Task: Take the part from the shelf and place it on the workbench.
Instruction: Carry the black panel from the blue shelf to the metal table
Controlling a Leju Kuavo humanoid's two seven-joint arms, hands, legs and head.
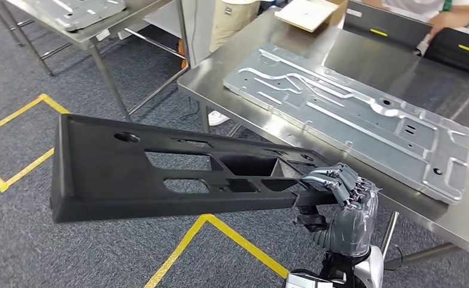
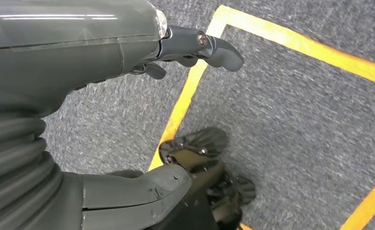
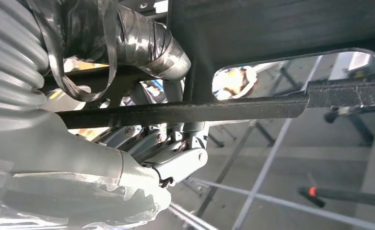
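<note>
A long black plastic part (image 1: 130,174) with several cut-out openings hangs in the air over the carpet, stretching left from my right hand (image 1: 340,198). That hand grips the part's right end, fingers curled over its top edge. Up close in the right wrist view, my right hand (image 3: 166,143) is wrapped around a black rail of the part (image 3: 281,28). The steel workbench (image 1: 364,54) stands just right of and beyond the held part. My left hand (image 2: 142,57) hangs over the grey carpet with its fingers apart and nothing in it.
A large stamped metal panel (image 1: 352,114) lies across the workbench. A cardboard box (image 1: 310,13) and a black case (image 1: 460,51) sit at its far side, where a person's arm (image 1: 448,18) reaches. A second steel table (image 1: 88,18) stands at the back left. Yellow floor tape (image 1: 232,237) marks the carpet.
</note>
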